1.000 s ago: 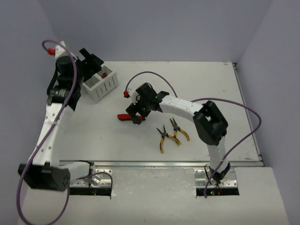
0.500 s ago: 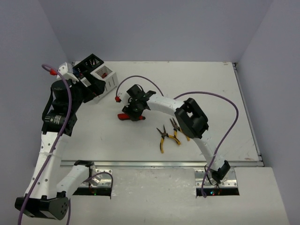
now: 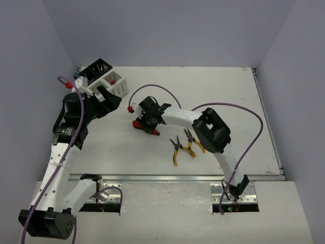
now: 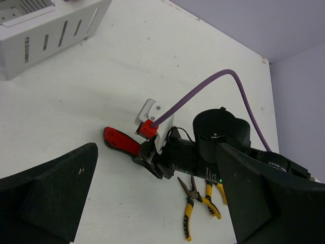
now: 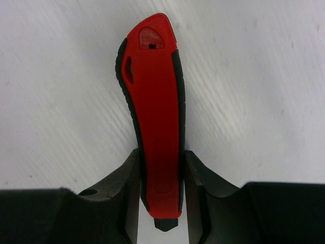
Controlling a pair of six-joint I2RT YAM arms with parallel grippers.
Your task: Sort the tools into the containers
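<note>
Right wrist view: right gripper (image 5: pixel 161 155) pinches a red-and-black plastic utility knife (image 5: pixel 152 96); left gripper (image 4: pixel 156 152) spread; two yellow-handled pliers (image 3: pixel 185 143) lie unsorted.

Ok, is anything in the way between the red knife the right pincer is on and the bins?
Yes: the open left pincer hangs roughly on the straight line from the red knife to the bins. Nothing stands between the right pincer and the knife, which it grips.
</note>
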